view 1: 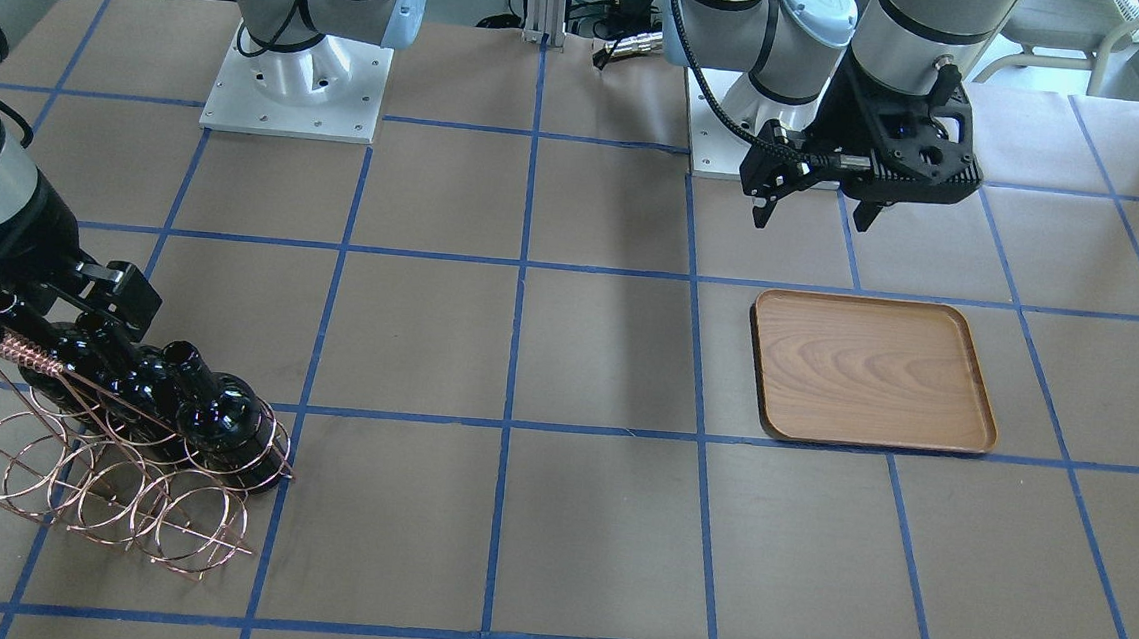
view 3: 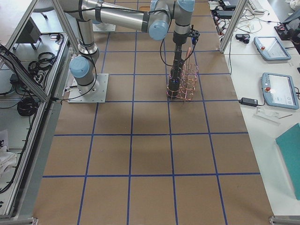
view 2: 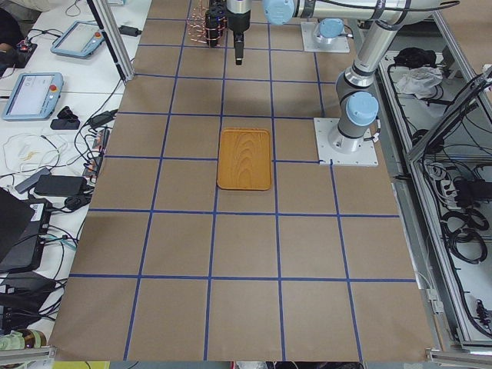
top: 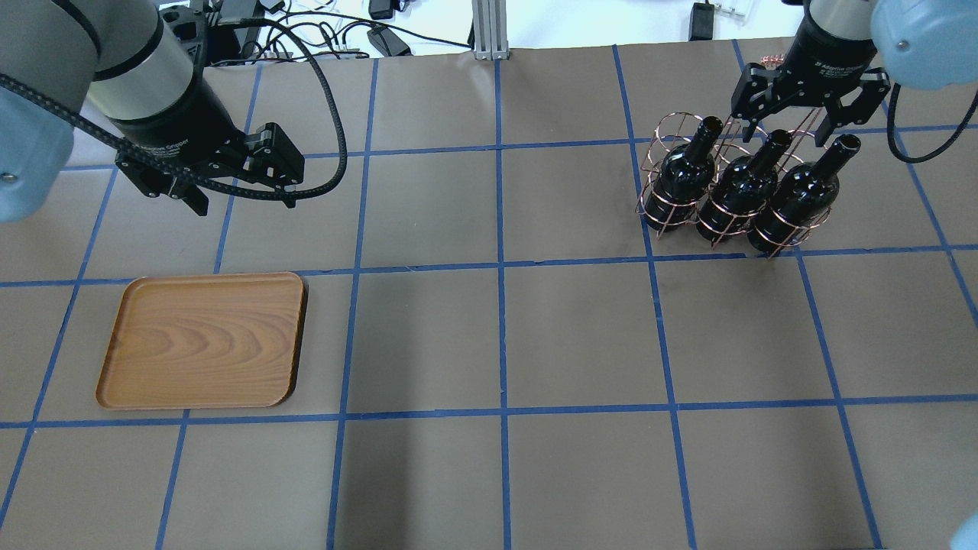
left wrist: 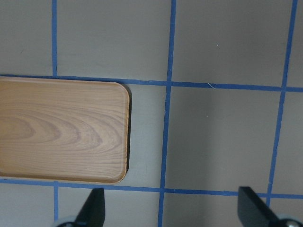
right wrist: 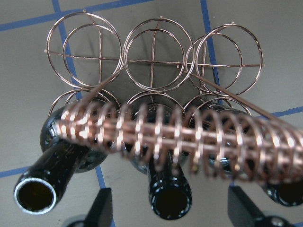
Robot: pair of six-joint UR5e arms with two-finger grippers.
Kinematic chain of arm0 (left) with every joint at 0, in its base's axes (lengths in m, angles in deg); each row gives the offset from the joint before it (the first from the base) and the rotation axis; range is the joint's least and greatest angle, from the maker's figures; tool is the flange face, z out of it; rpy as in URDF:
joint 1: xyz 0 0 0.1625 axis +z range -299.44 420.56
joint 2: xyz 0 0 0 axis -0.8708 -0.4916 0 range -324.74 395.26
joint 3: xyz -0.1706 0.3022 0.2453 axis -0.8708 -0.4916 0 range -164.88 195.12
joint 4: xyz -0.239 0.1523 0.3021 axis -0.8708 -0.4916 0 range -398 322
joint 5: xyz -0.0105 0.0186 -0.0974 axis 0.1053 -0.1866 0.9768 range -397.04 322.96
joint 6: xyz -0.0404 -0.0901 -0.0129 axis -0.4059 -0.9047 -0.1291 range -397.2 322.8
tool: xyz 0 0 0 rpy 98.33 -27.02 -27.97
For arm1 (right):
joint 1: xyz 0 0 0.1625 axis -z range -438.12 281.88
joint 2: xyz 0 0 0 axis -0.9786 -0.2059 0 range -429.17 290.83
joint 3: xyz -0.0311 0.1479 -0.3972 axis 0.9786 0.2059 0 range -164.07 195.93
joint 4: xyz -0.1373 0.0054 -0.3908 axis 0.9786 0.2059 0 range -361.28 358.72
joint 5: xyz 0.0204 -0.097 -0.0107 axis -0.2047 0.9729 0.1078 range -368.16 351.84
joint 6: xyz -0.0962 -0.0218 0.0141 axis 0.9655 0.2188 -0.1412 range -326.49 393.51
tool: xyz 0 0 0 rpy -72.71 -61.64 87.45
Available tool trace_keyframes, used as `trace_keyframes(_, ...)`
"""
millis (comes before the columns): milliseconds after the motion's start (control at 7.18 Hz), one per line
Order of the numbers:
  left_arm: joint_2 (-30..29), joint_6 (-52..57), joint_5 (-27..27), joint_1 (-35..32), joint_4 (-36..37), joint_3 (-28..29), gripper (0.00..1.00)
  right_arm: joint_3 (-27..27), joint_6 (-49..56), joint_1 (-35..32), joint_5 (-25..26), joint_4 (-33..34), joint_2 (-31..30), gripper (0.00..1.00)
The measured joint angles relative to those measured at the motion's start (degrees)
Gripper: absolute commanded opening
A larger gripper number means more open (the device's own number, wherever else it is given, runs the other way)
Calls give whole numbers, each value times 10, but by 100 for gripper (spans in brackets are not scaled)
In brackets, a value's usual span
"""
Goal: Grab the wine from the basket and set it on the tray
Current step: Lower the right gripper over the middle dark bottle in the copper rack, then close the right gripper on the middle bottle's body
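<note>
- The right gripper (top: 787, 130) is hovering at the upper right of the overhead view, its jaws spread to either side of the middle wine (top: 745, 183) bottle's neck and gripping nothing. It looks lined up for a neck grasp.
- That wine is leaning in the basket (view 1: 107, 488) between two neighbour bottles (top: 680, 172). Wire loops are caging its body and the twisted handle (right wrist: 156, 130) is crossing its shoulder, so the neck is probably the only free hold.
- The left gripper (left wrist: 173, 210) is hanging open and empty near the tray (top: 202, 340), which is lying bare at the lower left — apparently waiting out of the way.
</note>
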Motion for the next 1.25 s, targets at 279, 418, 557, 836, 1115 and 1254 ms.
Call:
trace_keyframes(279,-1,-1,0,0,0,0,100,-7,-1,0,-1,10,10,69)
trace_keyframes(418,0,-2,0,0,0,-1,100,-13,0,0,-1,11,12,66)
trace_keyframes(557,0,-2,-1,0,0,-1,100,-17,0,1,0,10,12,59)
trace_keyframes(836,0,-2,0,0,0,-1,100,-19,11,0,1,11,13,61)
trace_keyframes(1115,1,-2,0,0,0,-4,100,-19,16,1,0,21,12,62)
trace_keyframes(1254,0,-2,1,0,1,-5,100,-20,16,1,-1,22,12,61)
